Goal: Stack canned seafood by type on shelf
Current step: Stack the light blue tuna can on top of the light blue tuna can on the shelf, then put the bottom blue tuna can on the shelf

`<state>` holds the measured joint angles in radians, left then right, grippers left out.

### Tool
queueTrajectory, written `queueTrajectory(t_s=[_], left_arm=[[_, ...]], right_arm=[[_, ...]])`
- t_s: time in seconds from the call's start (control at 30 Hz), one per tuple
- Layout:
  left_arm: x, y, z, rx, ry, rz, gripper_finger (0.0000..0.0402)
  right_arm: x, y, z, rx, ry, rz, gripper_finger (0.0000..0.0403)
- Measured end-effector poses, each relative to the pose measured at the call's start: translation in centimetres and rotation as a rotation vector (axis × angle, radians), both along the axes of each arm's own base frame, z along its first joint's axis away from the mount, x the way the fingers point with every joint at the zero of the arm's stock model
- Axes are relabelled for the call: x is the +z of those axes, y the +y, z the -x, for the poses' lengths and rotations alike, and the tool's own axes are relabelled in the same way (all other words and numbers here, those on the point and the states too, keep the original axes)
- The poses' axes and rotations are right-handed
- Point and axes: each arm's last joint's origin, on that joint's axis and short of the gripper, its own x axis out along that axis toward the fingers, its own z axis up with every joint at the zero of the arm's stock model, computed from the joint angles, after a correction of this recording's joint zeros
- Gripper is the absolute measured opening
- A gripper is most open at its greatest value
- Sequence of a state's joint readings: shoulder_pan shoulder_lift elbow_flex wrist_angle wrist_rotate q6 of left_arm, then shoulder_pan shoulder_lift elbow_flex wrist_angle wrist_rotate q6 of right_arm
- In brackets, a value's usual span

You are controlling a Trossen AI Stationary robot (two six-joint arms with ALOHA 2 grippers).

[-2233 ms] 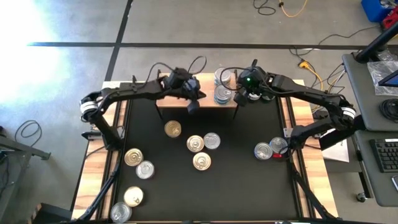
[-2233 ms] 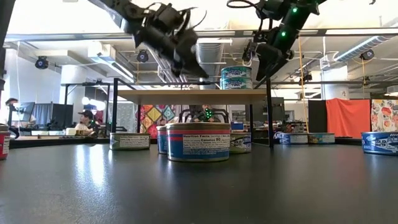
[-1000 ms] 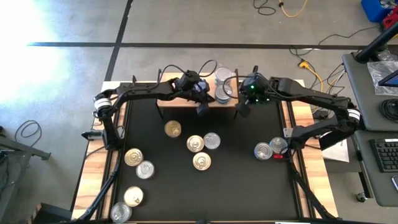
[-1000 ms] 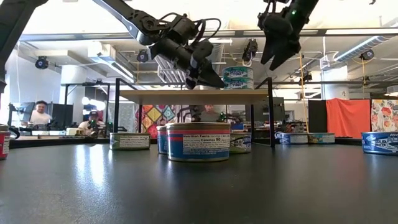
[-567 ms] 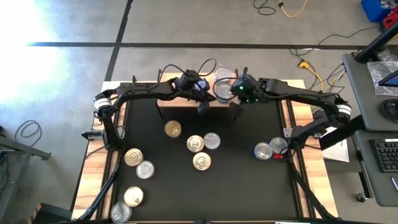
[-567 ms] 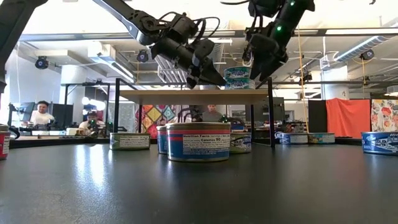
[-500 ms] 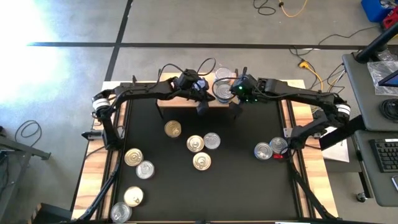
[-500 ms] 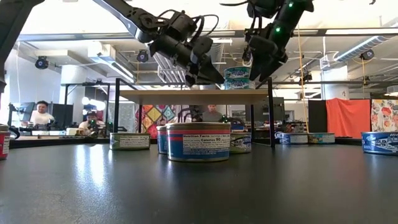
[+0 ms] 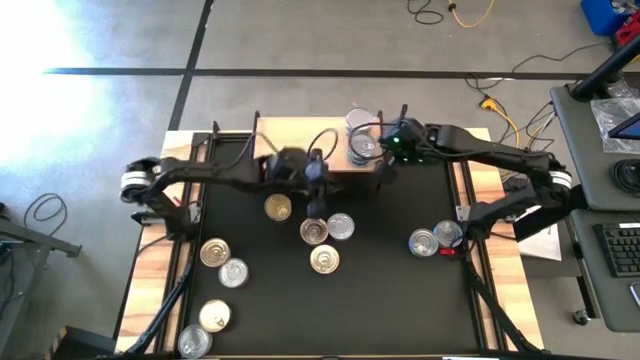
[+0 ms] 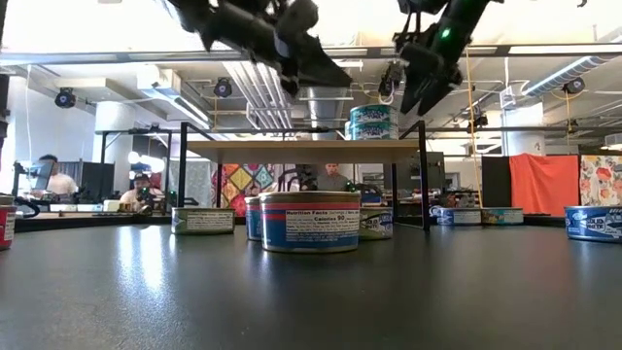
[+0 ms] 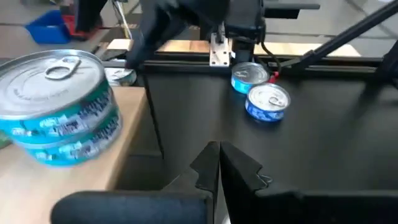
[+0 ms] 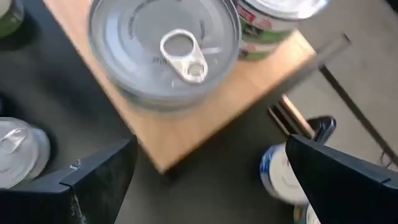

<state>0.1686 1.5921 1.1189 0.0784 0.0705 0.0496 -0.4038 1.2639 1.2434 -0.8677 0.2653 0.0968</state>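
Judging by the scene, little was done: two small stacks of tins stood on the shelf, ten lay on the counter, left jaws together, right jaws apart, both empty.

Your shelf is bare across its left and middle; stacked cans crowd its right end. The right gripper hangs spread just beside that stack. On the table, loose cans cluster mid-front; the right front stays clear.
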Motion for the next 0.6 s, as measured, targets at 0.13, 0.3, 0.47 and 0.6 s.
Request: queueTrajectory(t_s=[0.13, 0.3, 0.47, 0.6], left_arm=[[0.7, -3.1, 1.8, 0.016, -0.027, -0.034, 0.0], [1.6, -7.7, 3.8, -0.098, -0.111, -0.027, 0.0], [0.4, -13.6, 5.7, -0.301, -0.099, -0.031, 0.0], [-0.1, -17.9, 7.0, -0.389, -0.117, -0.019, 0.0]], right_arm=[[1.3, 2.0, 1.3, 0.005, -0.033, -0.024, 0.04], [2.6, 5.6, 2.2, 0.035, -0.135, -0.074, 0.04], [1.5, 11.0, 1.4, 0.103, -0.155, -0.13, 0.04], [-0.9, 15.5, 0.3, 0.117, -0.127, -0.164, 0.04]])
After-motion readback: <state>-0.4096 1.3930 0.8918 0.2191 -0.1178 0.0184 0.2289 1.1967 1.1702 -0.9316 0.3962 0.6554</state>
